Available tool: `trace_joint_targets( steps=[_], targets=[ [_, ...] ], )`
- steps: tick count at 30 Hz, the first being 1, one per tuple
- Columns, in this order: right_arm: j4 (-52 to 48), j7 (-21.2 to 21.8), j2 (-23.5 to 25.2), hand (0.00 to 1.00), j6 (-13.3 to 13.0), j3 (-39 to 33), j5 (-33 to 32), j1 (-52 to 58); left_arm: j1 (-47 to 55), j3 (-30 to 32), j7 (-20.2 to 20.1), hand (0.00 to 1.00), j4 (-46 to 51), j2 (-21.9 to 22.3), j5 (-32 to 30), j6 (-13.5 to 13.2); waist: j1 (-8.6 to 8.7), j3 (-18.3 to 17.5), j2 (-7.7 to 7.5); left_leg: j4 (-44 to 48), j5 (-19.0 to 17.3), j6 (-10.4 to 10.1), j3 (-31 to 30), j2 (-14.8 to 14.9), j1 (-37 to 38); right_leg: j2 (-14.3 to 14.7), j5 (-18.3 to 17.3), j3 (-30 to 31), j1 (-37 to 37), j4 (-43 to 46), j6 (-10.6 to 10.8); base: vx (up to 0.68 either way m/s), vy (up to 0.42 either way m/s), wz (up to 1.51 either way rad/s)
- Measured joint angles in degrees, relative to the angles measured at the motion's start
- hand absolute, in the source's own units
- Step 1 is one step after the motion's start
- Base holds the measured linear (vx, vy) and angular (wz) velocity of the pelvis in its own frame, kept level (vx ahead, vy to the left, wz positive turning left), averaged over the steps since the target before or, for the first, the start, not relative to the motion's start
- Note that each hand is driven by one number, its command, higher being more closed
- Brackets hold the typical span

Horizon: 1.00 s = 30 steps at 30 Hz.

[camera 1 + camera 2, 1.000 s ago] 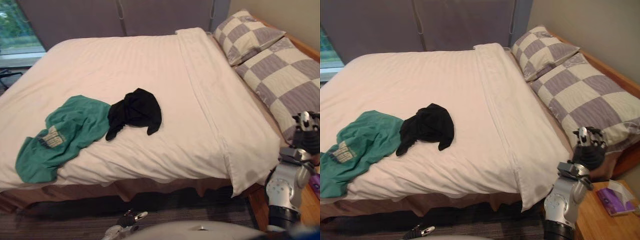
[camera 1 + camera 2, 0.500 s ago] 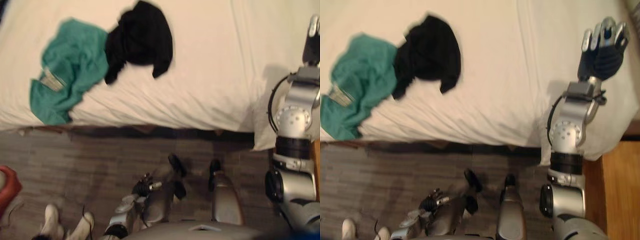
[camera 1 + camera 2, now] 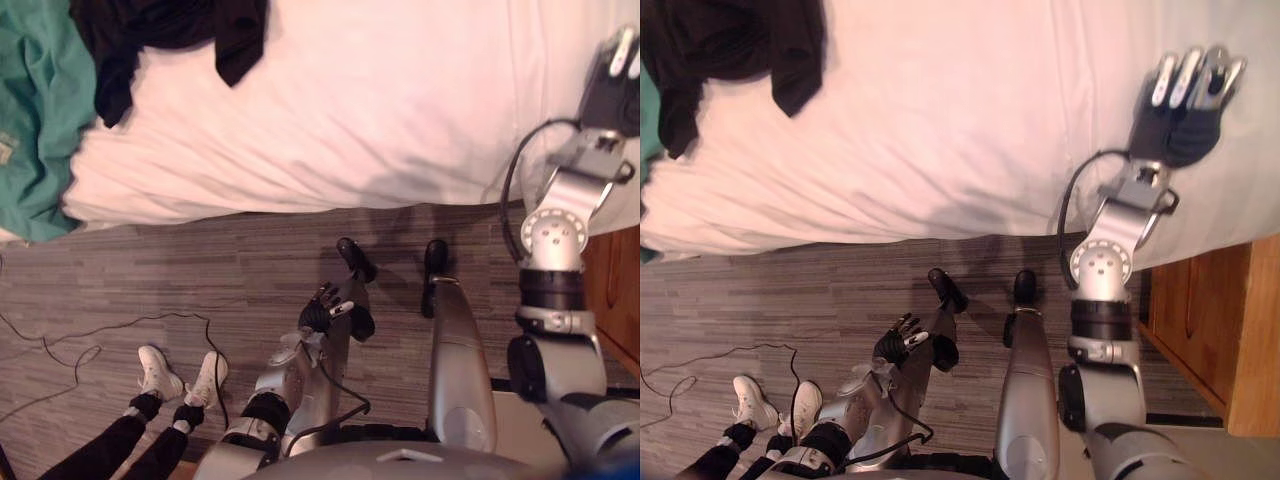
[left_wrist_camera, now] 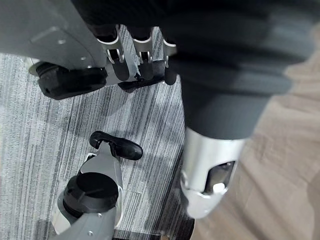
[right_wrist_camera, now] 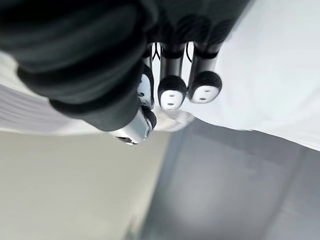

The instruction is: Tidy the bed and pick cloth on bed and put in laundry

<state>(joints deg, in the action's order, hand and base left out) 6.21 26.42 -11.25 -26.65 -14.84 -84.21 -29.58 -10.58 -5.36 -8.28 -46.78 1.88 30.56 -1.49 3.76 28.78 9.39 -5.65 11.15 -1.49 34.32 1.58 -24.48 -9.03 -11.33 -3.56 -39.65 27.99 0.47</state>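
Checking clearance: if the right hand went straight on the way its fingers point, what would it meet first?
Likely the white bed cover; the right hand points across it, height above it unclear.

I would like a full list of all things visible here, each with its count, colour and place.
soft bed cover: one, white, across the top of both eye views.
crumpled black cloth: one, black, on the bed cover, upper left.
crumpled green cloth: one, green, at the bed cover's left edge, beside the black cloth.
striped floor: one, grey, beside the bed.
wooden cabinet: one, brown, right of the bed.
person's shoes: two, white, on the floor, lower left.
left hand: one, open, above the floor.
right hand: one, open, over the bed cover.
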Motion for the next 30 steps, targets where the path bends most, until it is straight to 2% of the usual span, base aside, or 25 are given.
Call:
trace_joint_targets(
  steps=[2, 4, 5, 8, 12, 14, 15, 18, 19, 21, 23, 25, 27, 28, 30],
  targets=[
    [2.08, 2.04, 1.50, 1.00, 0.12, -3.57, -5.21, 7.67, -0.71, 1.07, 0.24, 0.00, -0.04, 0.14, 1.32, 1.28, 0.39, -0.05, -0.12, -0.01, -0.38, -0.53, 0.14, -0.08, 0.54, 0.33, 0.84, 1.32, 0.31, -1.30, 0.22, 0.04, 0.024, -0.33],
    [5.90, 2.28, 2.08, 1.00, 0.68, -6.45, -9.16, 12.88, -1.54, 1.77, 1.05, 0.00, -0.07, 0.16, 2.25, 1.90, 0.82, -0.04, -0.14, -0.01, -0.45, -0.63, 0.92, -0.09, 0.56, 0.53, 1.46, 2.12, 0.26, -2.05, 0.38, 0.03, 0.032, -0.30],
    [7.84, 2.49, 3.25, 1.00, 1.43, -8.25, -11.11, 16.60, -2.00, 2.57, 1.26, 0.00, -0.18, 0.08, 2.61, 2.58, 1.69, -0.03, -0.15, -0.01, -0.46, -0.63, 1.57, -0.14, 0.77, 0.63, 1.82, 2.68, 0.30, -2.26, 0.54, 0.02, 0.024, -0.25],
    [9.52, 4.63, 4.04, 1.00, 4.02, -11.61, -11.18, 22.29, -2.44, 4.33, 1.19, 0.00, -0.69, 0.12, 2.68, 3.59, 3.23, 0.08, -0.32, -0.03, -1.03, -1.34, 2.46, -0.23, 3.15, 0.66, 2.36, 3.11, 2.30, -2.96, 0.87, 0.01, 0.008, -0.28],
    [9.23, 8.43, 1.77, 1.00, 6.40, -15.22, -10.98, 25.02, -2.45, 6.35, 0.50, 0.00, -1.54, 0.02, 3.81, 3.55, 3.47, -0.10, -1.20, -0.03, -2.47, -1.12, 3.09, 0.26, 6.43, 1.23, 2.94, 3.18, 5.73, -4.92, 1.04, -0.03, 0.009, -0.23],
    [6.27, 10.49, -0.70, 1.00, 7.72, -18.57, -10.67, 25.13, -2.28, 8.49, -1.36, 0.00, -3.16, -0.47, 3.76, 3.56, 3.18, -0.37, -1.95, -0.03, -4.95, 0.83, 3.57, 1.04, 7.80, 1.97, 3.34, 2.56, 7.55, -6.09, 1.08, -0.04, 0.050, -0.13],
    [5.26, 10.94, -0.90, 1.00, 7.80, -19.05, -10.67, 25.13, -2.13, 8.71, -1.67, 0.00, -3.41, -0.67, 3.74, 3.54, 3.13, -0.54, -2.30, -0.03, -4.96, 0.85, 3.76, 1.02, 7.88, 1.94, 3.46, 2.56, 7.68, -6.23, 1.13, -0.02, 0.048, -0.06],
    [-6.05, 14.05, -0.92, 1.00, 8.09, -21.73, -10.54, 25.86, 0.77, 10.27, -4.30, 0.00, -4.68, -1.92, 3.73, 3.46, 2.96, -1.90, -4.81, 0.00, -5.19, 1.40, 3.17, 1.23, 10.59, 1.87, 3.99, 1.15, 12.00, -8.08, 1.30, 0.04, 0.035, 0.06],
    [-6.71, 14.29, -0.92, 1.00, 8.09, -21.75, -10.53, 26.01, 0.99, 10.27, -4.47, 0.00, -4.71, -1.97, 3.74, 3.47, 2.97, -2.07, -4.87, 0.00, -5.21, 1.44, 3.01, 1.26, 10.80, 1.86, 3.99, 1.10, 12.33, -8.17, 1.30, 0.06, 0.022, 0.17],
    [-12.42, 17.40, -0.36, 1.00, 9.23, -21.47, -10.86, 27.49, 3.08, 10.39, -5.76, 0.00, -5.94, -2.22, 4.27, 3.50, 2.31, -4.69, -5.93, 0.00, -5.56, 1.75, 2.55, 1.55, 12.35, 1.87, 3.63, -0.22, 14.85, -9.11, 1.20, 0.08, 0.007, 0.16],
    [-16.56, 20.29, 0.83, 1.00, 11.80, -18.94, -10.85, 28.03, 4.30, 10.39, -6.36, 0.00, -7.05, -2.11, 5.49, 3.54, 1.95, -6.31, -6.57, 0.00, -5.82, 1.75, 2.33, 1.55, 14.29, 1.66, 2.81, -1.00, 17.28, -9.14, 1.21, 0.08, 0.001, 0.17],
    [-19.30, 21.08, 2.27, 1.00, 13.70, -15.01, -10.38, 29.09, 5.33, 10.41, -6.30, 0.00, -7.30, -1.66, 6.47, 3.41, 1.92, -7.92, -6.56, 0.01, -6.00, 1.60, 1.41, 1.53, 15.22, 1.37, 2.08, -2.11, 18.65, -8.99, 1.18, 0.07, -0.009, 0.26],
    [-21.13, 21.43, 5.01, 1.00, 18.52, -5.20, -6.09, 31.14, 6.48, 10.63, -5.70, 0.00, -7.64, -0.53, 8.14, 3.33, 1.64, -10.86, -6.70, 1.52, -6.58, 1.74, 0.39, 1.54, 16.13, 0.41, 0.80, -4.23, 20.95, -8.13, 1.36, 0.06, -0.011, 0.40],
    [-21.08, 21.36, 5.48, 1.00, 19.52, -3.28, -4.92, 31.41, 6.65, 10.67, -5.55, 0.00, -7.65, -0.26, 8.74, 3.36, 1.55, -11.29, -6.67, 2.12, -6.89, 1.82, 0.19, 1.62, 16.25, 0.23, 0.63, -4.60, 21.42, -8.01, 1.34, 0.06, -0.006, 0.43],
    [-19.84, 21.13, 8.29, 1.00, 24.18, 10.38, 1.49, 32.71, 8.29, 10.66, -5.66, 0.00, -7.33, 1.14, 9.54, 3.43, 1.12, -12.99, -6.36, 3.04, -7.21, 1.82, -0.46, 1.46, 18.27, -0.67, -0.08, -6.66, 24.73, -7.98, 1.72, 0.03, 0.005, 0.30]
  ],
)
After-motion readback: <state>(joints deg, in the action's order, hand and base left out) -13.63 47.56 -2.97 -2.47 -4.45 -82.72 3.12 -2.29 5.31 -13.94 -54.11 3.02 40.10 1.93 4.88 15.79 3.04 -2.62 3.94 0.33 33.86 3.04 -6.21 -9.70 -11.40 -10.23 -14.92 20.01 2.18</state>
